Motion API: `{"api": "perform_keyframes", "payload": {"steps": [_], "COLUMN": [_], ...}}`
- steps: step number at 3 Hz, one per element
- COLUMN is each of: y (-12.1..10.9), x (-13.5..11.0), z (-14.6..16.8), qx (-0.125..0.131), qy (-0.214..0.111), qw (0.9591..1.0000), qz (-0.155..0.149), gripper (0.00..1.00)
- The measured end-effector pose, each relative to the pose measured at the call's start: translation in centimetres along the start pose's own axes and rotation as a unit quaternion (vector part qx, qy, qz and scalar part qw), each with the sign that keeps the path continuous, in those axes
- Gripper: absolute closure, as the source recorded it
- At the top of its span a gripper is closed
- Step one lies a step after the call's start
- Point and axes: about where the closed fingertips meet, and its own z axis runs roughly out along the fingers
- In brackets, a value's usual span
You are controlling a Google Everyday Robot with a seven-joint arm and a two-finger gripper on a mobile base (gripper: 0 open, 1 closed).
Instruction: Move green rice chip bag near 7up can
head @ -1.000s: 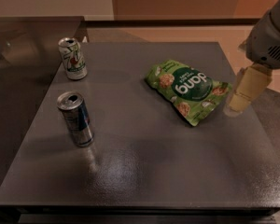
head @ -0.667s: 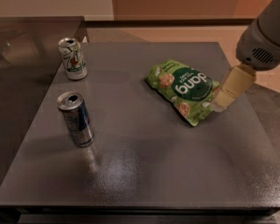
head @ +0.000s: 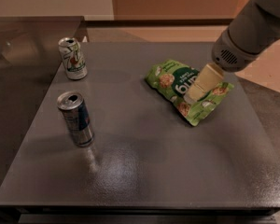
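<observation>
The green rice chip bag point(head: 173, 84) lies flat on the dark table, right of centre. The 7up can point(head: 73, 58) stands upright at the table's far left. My gripper point(head: 196, 93) comes down from the upper right on a grey arm and sits directly over the bag's right half, its cream fingers covering part of the logo. The bag rests on the table.
A taller blue and silver can point(head: 77, 119) stands upright at the left, in front of the 7up can. The grey table point(head: 144, 171) ends at the front edge near the bottom. A second dark surface point(head: 18, 45) adjoins at the left.
My gripper has moved left from beside the bag's right edge to over the bag. The bag and both cans have not moved.
</observation>
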Motion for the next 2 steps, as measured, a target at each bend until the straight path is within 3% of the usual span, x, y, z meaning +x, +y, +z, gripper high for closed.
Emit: {"api": "perform_keyframes", "payload": {"steps": [2], "y": [1.0], "x": [-2.2], "z": [4.1], "qx": [-0.013], "qy": [-0.010], "qw": [0.9996], "qz": [0.023], "gripper": [0.00]}}
